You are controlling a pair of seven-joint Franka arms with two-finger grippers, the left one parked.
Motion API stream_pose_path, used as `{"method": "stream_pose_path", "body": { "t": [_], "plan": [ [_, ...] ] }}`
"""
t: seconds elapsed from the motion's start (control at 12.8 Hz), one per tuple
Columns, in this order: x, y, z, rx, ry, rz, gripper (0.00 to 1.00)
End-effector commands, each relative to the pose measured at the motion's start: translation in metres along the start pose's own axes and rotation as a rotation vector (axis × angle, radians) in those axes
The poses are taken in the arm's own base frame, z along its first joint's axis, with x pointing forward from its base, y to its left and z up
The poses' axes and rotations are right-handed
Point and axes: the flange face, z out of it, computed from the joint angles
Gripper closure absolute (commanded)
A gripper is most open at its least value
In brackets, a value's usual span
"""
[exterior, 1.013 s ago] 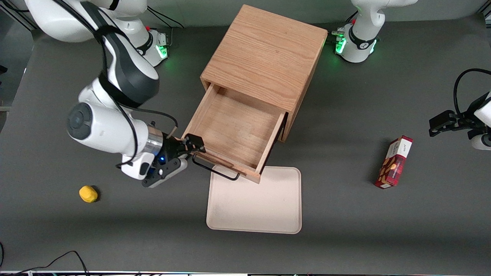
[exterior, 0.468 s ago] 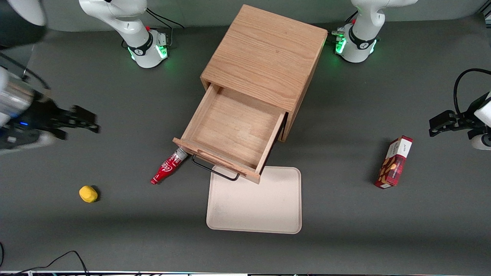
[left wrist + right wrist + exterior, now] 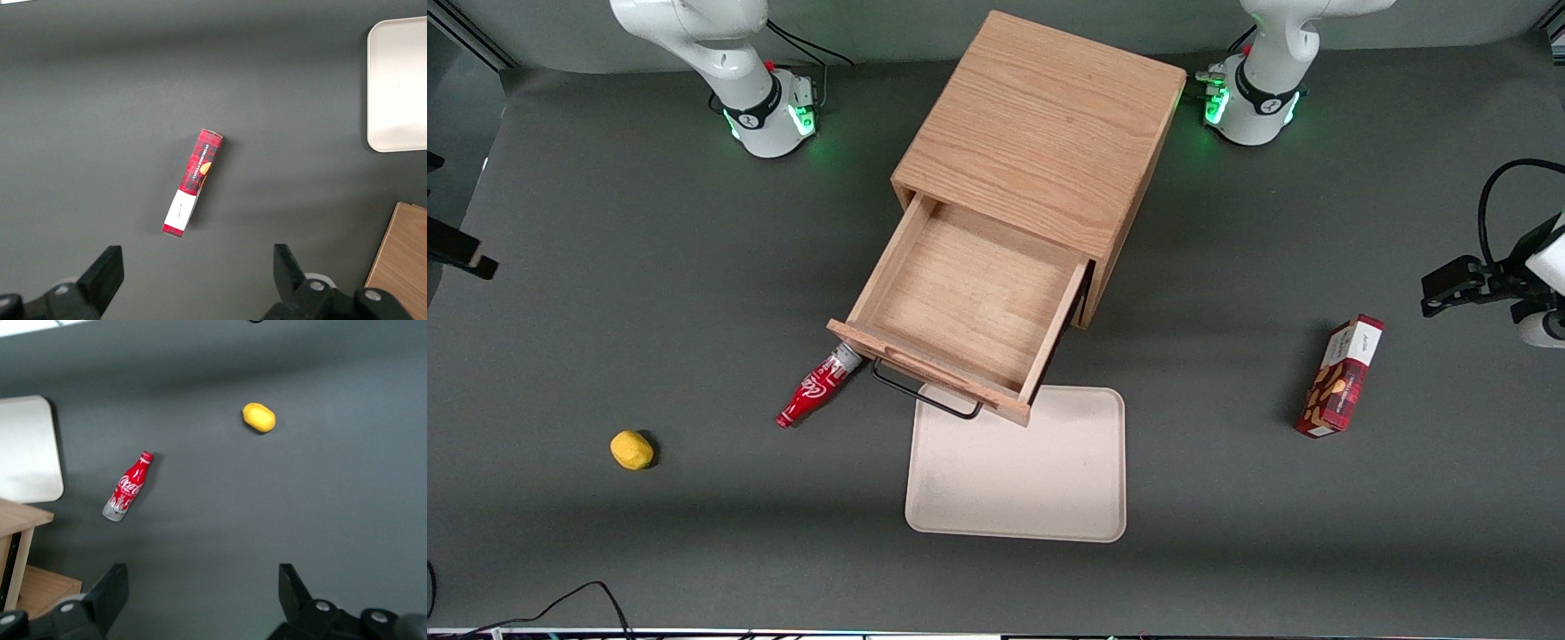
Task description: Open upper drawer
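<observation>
Upper drawer (image 3: 969,307) pulled fully out of cabinet (image 3: 1040,133), gripper (image 3: 203,597) high at the surface's (image 3: 605,267) working-arm edge, jaws spread, holding nothing.

Hand (image 3: 200,597) raised above table, fingers (image 3: 110,590) spread, holding nothing

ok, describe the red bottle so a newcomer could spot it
Start at the wooden cabinet with its upper drawer pulled out. The red bottle lies on its side beside the drawer front's corner, the gripper open far off at the table's left edge. Only red bottle there; the yellow object lies apart.
</observation>
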Motion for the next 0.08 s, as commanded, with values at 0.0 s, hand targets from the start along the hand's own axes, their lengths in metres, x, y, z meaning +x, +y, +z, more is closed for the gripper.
{"method": "stream_pose_path", "body": {
  "t": [0.0],
  "plan": [
    [-0.0001, -0.0017, -0.0004, 0.026, 0.022, 0.015, 0.00]
  ]
}}
